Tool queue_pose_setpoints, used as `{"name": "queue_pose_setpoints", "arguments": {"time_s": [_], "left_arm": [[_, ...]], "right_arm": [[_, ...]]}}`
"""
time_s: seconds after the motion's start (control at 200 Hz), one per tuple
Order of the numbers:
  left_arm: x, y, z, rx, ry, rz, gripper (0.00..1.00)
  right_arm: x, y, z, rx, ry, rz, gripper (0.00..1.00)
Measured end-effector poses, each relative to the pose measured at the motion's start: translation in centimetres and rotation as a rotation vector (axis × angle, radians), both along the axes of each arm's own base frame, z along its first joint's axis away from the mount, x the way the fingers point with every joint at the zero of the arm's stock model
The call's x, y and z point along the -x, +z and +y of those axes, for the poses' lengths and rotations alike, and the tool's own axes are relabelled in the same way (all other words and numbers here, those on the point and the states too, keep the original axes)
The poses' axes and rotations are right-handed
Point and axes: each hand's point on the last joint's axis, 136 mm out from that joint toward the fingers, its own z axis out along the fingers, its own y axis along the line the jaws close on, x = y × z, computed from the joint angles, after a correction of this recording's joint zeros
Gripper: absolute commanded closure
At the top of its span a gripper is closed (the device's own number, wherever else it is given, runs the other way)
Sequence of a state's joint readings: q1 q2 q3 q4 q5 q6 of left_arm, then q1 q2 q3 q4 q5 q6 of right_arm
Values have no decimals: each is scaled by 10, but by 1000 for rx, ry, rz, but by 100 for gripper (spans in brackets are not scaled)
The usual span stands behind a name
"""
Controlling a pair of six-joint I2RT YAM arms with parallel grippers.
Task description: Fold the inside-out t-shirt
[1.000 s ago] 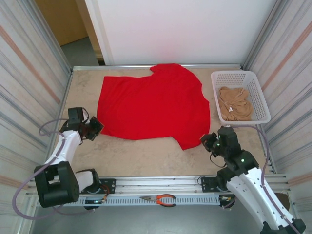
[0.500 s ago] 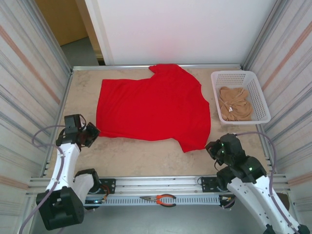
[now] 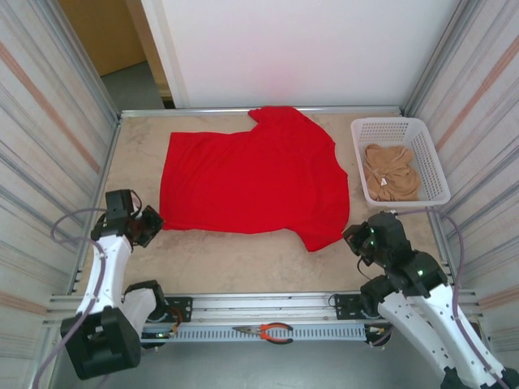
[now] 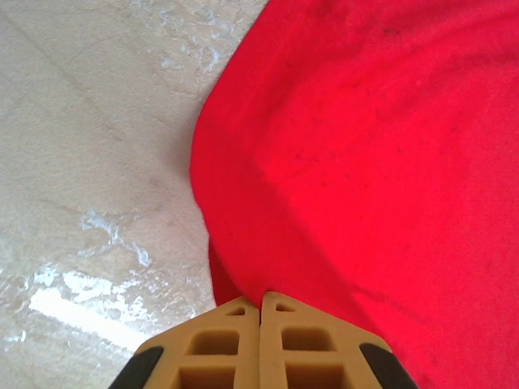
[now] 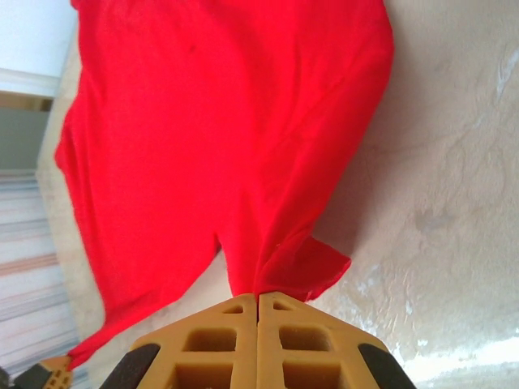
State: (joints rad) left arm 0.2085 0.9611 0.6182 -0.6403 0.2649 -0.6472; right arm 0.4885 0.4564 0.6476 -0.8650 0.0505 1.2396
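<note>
Fold setup, as I judge it: left gripper [image 3: 153,225] and right gripper [image 3: 349,241], arms low and reaching forward, each pinch a near edge of the red t-shirt [image 3: 251,178] with its near side held up off the table; the next move calls for laying both edges down and letting them go.

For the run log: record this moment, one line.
left fingers: shut on t-shirt near-left corner | right fingers: shut on near-right corner | t-shirt: unfolded

T-shirt [image 3: 255,178] mid table [image 3: 243,263], basket [image 3: 388,123] w/ garment [image 3: 389,180] to its R, pliers [image 3: 268,331] on near rail [image 3: 211,332].
</note>
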Motion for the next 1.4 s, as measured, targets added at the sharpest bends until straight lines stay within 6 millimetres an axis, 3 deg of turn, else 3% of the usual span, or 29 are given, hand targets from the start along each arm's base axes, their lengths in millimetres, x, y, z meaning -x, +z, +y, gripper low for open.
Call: {"name": "queue_pose_setpoints", "arguments": {"time_s": [0.195, 0.411, 0.556, 0.812, 0.957, 1.017, 1.032, 1.052, 1.087, 1.147, 1.247, 1.403], "left_arm": [[-34, -3, 3, 3, -54, 33, 99], [-74, -4, 11, -12, -99, 28, 99], [-96, -6, 15, -18, -119, 36, 99], [-126, -17, 22, -24, -139, 55, 99], [-138, -28, 24, -20, -144, 79, 98], [-143, -32, 25, -17, -144, 87, 91], [-144, -33, 25, -17, -145, 88, 88], [-147, -34, 26, -16, -145, 90, 83], [-151, -36, 26, -12, -144, 90, 72], [-160, -39, 27, -7, -152, 82, 58], [-179, -38, 27, 7, -161, 52, 48], [-198, -15, 26, 7, -173, -31, 43]], "right_arm": [[-44, 10, 1, 38, -9, -20, 100], [-98, 3, -10, 22, -41, 6, 100], [-136, 9, -9, 12, -22, -5, 100], [-201, 4, -3, -1, 7, 1, 100], [-244, 12, 0, -5, 15, -21, 100], [-263, 15, 2, -12, 20, -31, 100], [-267, 16, 3, -13, 20, -36, 96], [-273, 16, 4, -16, 25, -38, 81], [-284, 16, 5, -18, 29, -45, 64], [-300, 13, 8, -20, 51, -56, 50], [-308, 1, 10, -8, 82, -45, 47], [-285, -12, 20, 40, 146, -15, 49]]}}
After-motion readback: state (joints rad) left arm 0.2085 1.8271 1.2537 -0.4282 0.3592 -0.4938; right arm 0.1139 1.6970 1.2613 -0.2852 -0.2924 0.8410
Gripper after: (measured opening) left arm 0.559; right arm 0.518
